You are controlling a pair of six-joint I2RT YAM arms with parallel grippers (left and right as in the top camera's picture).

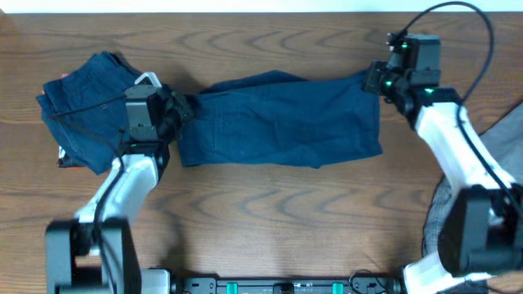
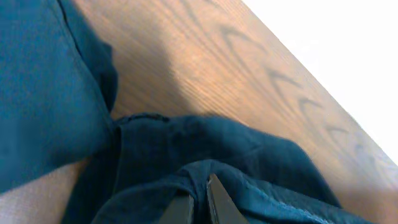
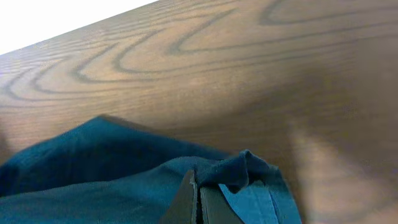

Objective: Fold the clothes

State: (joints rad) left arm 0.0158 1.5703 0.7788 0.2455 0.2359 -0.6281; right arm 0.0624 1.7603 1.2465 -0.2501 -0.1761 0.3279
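Note:
A pair of dark navy-blue shorts (image 1: pixel 282 121) hangs partly lifted between my grippers over the middle of the wooden table. My left gripper (image 1: pixel 183 108) is shut on its left edge; in the left wrist view the fingers (image 2: pixel 200 200) pinch a fold of the cloth (image 2: pixel 249 162). My right gripper (image 1: pixel 377 79) is shut on the top right corner; in the right wrist view the fingers (image 3: pixel 198 196) pinch a bunched corner (image 3: pixel 239 168). A second heap of navy shorts (image 1: pixel 86 110) lies at the far left, also in the left wrist view (image 2: pixel 43 93).
A grey garment (image 1: pixel 500 139) lies at the right edge of the table (image 1: pixel 270 212), partly under my right arm. The table's far edge runs along the top of the overhead view.

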